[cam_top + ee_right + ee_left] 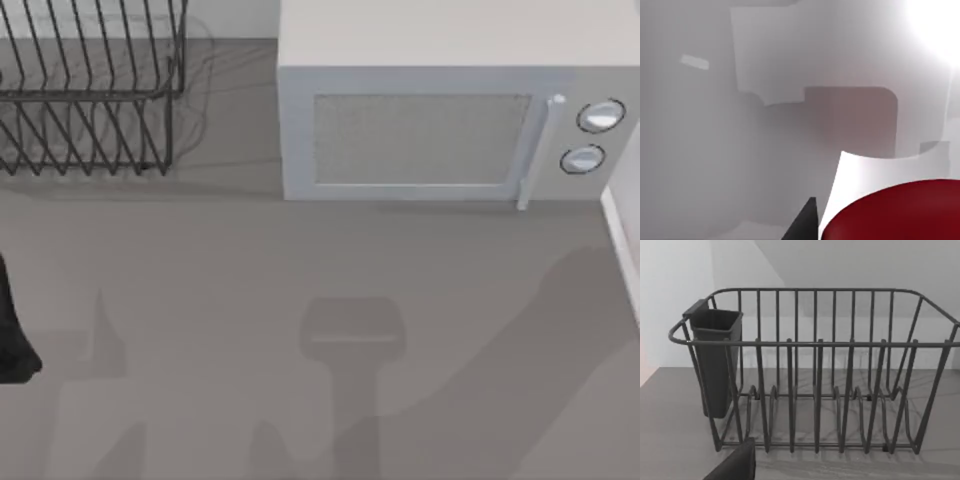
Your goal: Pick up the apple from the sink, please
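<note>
Grey covers the whole table [250, 300] in the top view, a flat matte surface crossed by soft shadows of the arms. At the far edge stands a pale grey microwave [440, 120], its door shut, with a mesh window, a vertical handle and two round dials [600, 116] stacked at its right side. No brand name, label or writing can be read on it. To the left of the microwave sits a dark wire dish rack [90, 100].

The left AgileX arm is at the table's left edge, where a black part of it [12, 340] enters the top view. Its wrist view faces the dish rack [815, 390] straight on: upright wire bars, a row of plate slots, and a dark cutlery cup [715, 360] hung on one end. A dark corner of the left gripper [737, 465] shows at the frame's lower edge; whether its fingers stand wide or narrow cannot be told.

The right wrist view looks into pale, glossy white walls [715, 150] with a bright glare in one corner. The apple [900, 212], a smooth deep red curve, sits very close to the camera, just beside a white curved surface [865, 175]. A dark tip of the right gripper [805, 222] lies just beside the apple; its fingers' spread cannot be told, nor whether it grips the fruit.
</note>
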{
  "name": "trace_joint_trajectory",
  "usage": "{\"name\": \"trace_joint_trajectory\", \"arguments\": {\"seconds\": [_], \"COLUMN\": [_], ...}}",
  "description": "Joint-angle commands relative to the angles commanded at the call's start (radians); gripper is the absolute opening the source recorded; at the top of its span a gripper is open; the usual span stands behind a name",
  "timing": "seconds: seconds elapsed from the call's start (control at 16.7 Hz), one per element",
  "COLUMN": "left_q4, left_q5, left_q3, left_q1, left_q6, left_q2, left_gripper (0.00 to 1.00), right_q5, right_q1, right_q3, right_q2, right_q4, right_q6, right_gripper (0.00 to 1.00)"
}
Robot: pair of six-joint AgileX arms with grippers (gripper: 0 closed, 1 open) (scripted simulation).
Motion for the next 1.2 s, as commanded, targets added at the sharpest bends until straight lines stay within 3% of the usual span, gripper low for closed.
{"name": "trace_joint_trajectory", "arguments": {"seconds": [0.6, 1.2], "left_q4": [0.0, 0.0], "left_q5": [0.0, 0.0], "left_q3": [0.0, 0.0], "left_q1": [0.0, 0.0], "left_q6": [0.0, 0.0], "left_q2": [0.0, 0.0], "left_gripper": [1.0, 1.0], "right_q5": [-0.002, -0.002], "right_q1": [-0.003, 0.036], "right_q3": [0.44, 0.48], "right_q2": [-0.209, -0.238], "right_q4": [-0.677, -0.732], "right_q6": [-0.006, 0.032], "right_gripper": [0.0, 0.0]}}
